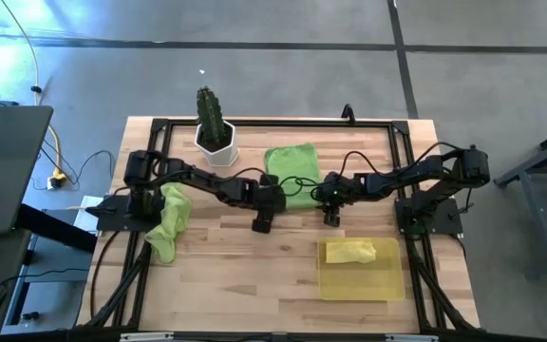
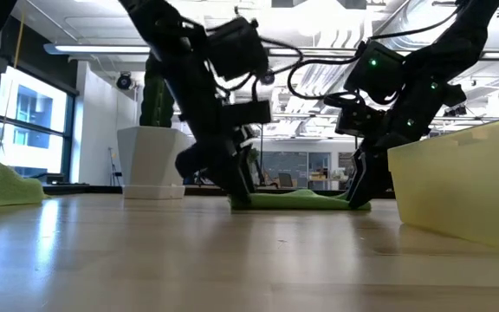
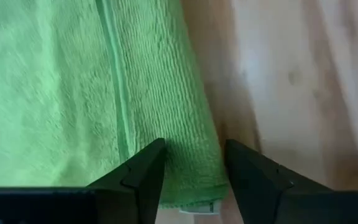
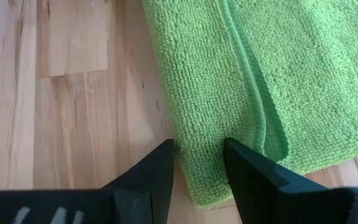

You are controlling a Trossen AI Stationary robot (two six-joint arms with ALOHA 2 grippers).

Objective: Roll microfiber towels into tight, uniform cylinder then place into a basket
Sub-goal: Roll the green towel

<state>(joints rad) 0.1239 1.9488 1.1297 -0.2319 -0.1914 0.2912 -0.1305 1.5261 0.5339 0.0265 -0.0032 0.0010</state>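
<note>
High view, flat towel: a lime green towel (image 1: 291,166) lay spread near the far edge of the tabletop (image 1: 245,271), about midway along it.
High view, left pincer: the left pincer (image 1: 263,224) sat at the near left corner of that towel.
High view, right pincer: the right pincer (image 1: 331,218) sat at the towel's near right corner.
High view, second green towel: a crumpled lime green towel (image 1: 169,220) lay by the left edge, beside the left arm's base.
High view, basket: the yellow basket (image 1: 361,277) stood near the front right corner, with a yellow towel (image 1: 350,251) bundled at its far end.
High view, pot: a white pot with a cactus (image 1: 215,126) stood by the far edge, left of the flat towel.

Low view, pincers: both came down onto the flat towel (image 2: 300,200), the left pincer (image 2: 239,198) at one end and the right pincer (image 2: 359,201) at the other.
Low view, basket: its translucent wall (image 2: 457,186) filled the right side.

Left wrist view, left pincer: its fingers (image 3: 143,180) stood apart, straddling the towel's (image 3: 73,93) corner, not clamped on it (image 3: 194,186).

Right wrist view, right pincer: its fingers (image 4: 253,177) stood apart over the towel's (image 4: 278,68) corner and folded hem, holding nothing (image 4: 199,180).
</note>
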